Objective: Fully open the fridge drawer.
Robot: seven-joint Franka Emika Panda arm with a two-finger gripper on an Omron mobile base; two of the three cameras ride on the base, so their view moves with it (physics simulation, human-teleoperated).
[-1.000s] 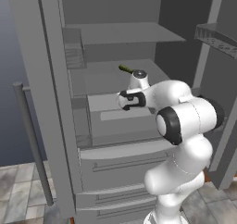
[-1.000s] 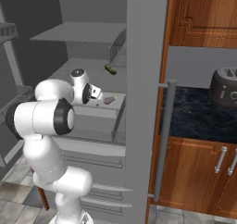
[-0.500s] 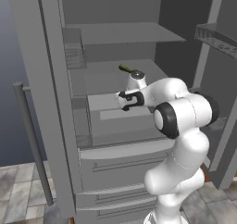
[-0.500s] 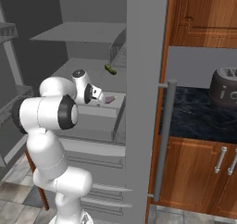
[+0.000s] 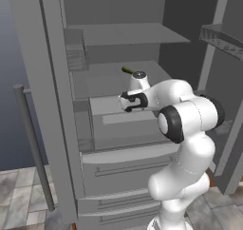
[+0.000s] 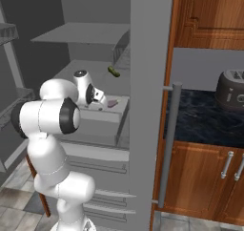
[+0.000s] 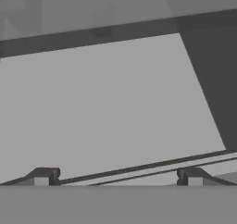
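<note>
Your end effector (image 5: 127, 102) sits spread open at the top front edge of the fridge drawer (image 5: 123, 129), which juts out from the fridge (image 5: 52, 81) above wider drawer fronts (image 5: 126, 169).

The arm covers the right part of the fridge drawer (image 5: 118, 122) in the left base view, so you can't really see the gripper (image 5: 127, 102) fingertips or what they're touching. On the shelf behind, a little green thing (image 6: 114, 71) is too small to make out. The toaster (image 6: 231, 90) gets chopped off by the right edge of the right base view.
</note>
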